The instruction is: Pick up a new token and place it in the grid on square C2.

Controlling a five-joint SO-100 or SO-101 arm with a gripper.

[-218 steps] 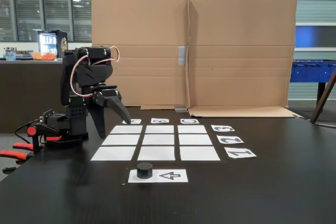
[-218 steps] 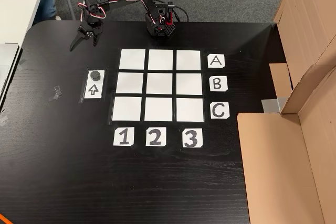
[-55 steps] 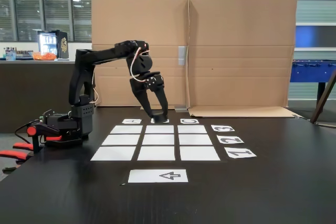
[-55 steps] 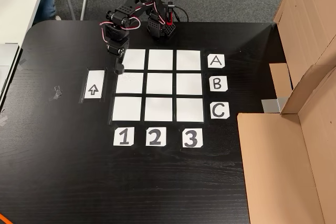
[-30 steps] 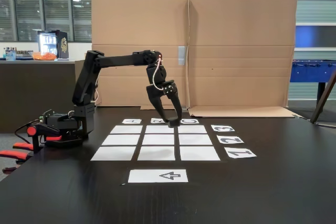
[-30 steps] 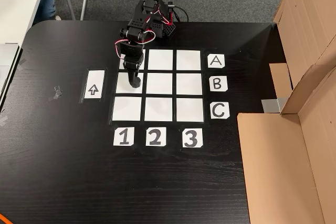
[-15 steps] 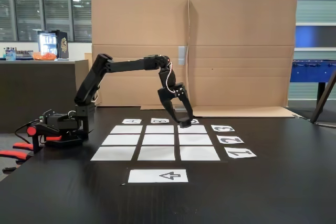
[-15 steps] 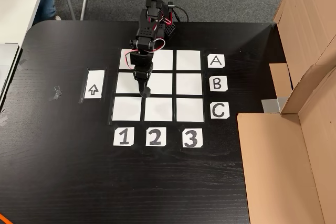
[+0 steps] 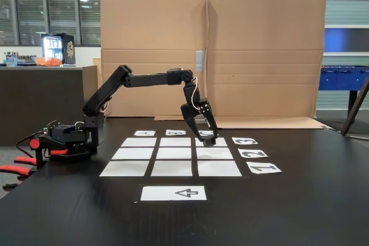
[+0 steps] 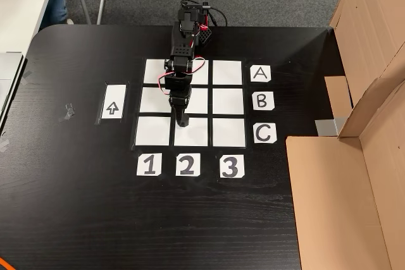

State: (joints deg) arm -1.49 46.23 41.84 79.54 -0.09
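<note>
The table (image 10: 76, 207) is showing black all over. The grid (image 10: 155, 132) is showing nine white paper squares, and its labels (image 10: 261, 100) are showing white with dark letters and numbers. The arm (image 9: 150, 77) is looking black, with red and white wires. The token (image 9: 209, 140) is showing black. The arrow sheet (image 9: 173, 193) is showing white with a dark arrow. The cardboard (image 9: 259, 56) is showing brown.

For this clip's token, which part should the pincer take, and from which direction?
The round side wall, from straight above. The token is a short upright cylinder with a flat top, so two opposite points on its rim fit the pincer, which already grips it this way over square C2 of the grid.
</note>
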